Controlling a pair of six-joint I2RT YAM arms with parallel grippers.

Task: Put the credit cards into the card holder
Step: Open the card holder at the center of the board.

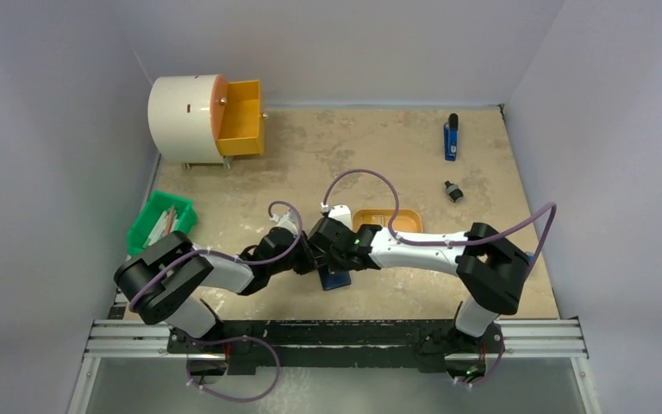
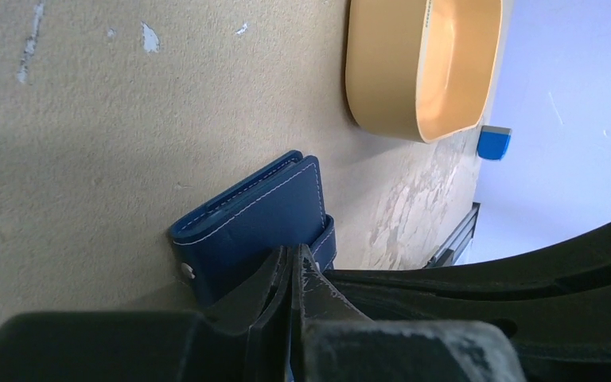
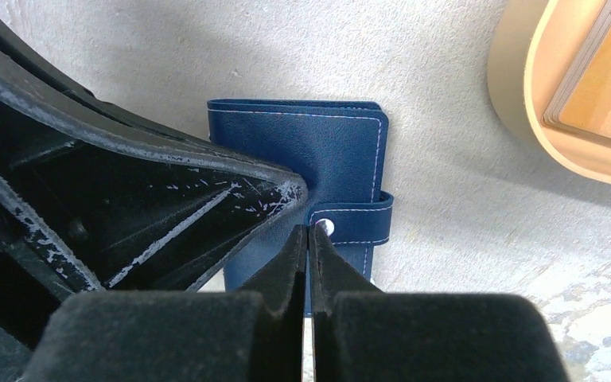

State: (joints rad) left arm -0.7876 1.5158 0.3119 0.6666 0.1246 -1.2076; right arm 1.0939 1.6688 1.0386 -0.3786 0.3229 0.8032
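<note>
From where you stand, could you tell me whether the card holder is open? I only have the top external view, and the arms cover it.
Observer: Closed; the right wrist view shows the card holder with its snap tab fastened.
Operator: Are the pincers gripping it?
Observer: Both are shut with nothing between the tips: right pincer by the snap, left pincer at that same edge.
Operator: And the cards?
Observer: The credit cards lie stacked in the orange tray.

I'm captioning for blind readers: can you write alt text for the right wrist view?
A closed navy card holder lies flat on the beige table, its snap tab fastened, with the shut right tool pointing at the snap. The left tool fills the left side; an orange tray holding cards sits upper right.
</note>
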